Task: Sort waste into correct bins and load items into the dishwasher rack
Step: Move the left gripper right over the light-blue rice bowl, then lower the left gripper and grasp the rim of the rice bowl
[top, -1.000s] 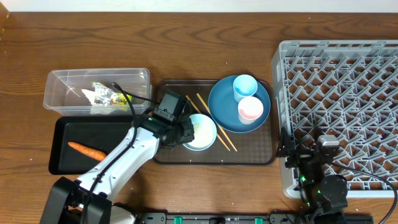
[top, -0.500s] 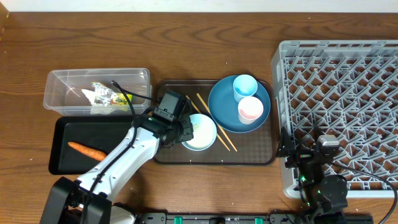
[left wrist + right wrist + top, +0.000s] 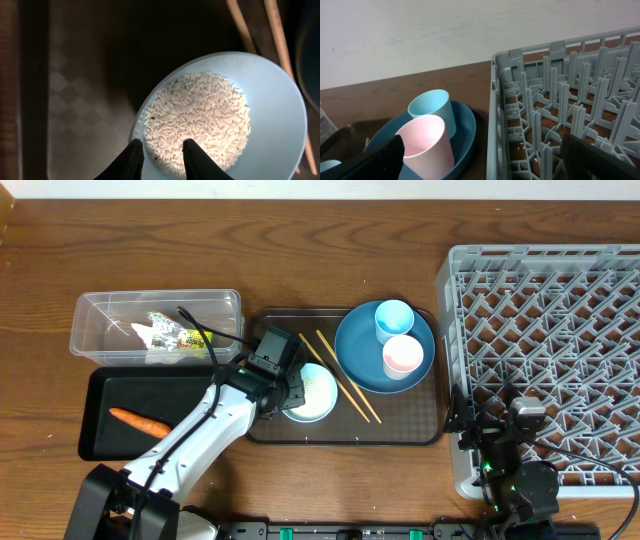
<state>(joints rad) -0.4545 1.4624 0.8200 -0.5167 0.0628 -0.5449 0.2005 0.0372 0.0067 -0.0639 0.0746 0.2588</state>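
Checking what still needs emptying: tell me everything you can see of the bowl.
The bowl is round, shallow, pale white-blue, smooth like plastic. A heap of loose white rice grains fills its bottom. It sits on the dark brown tray, left of the chopsticks. The left pincer is part open at its left rim, both fingers over the inside.

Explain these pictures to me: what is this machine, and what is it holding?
These are two robot arms at a table. One picture looks down from above; the other two come from cameras on each wrist. The left gripper, part open, drags a bowl of rice over a brown tray, beside chopsticks and a blue plate carrying a light blue cup and a pink cup. The right gripper hangs open, empty, by the grey dishwasher rack. Further left, a clear tub holds a wrapper and a black tray holds a carrot.
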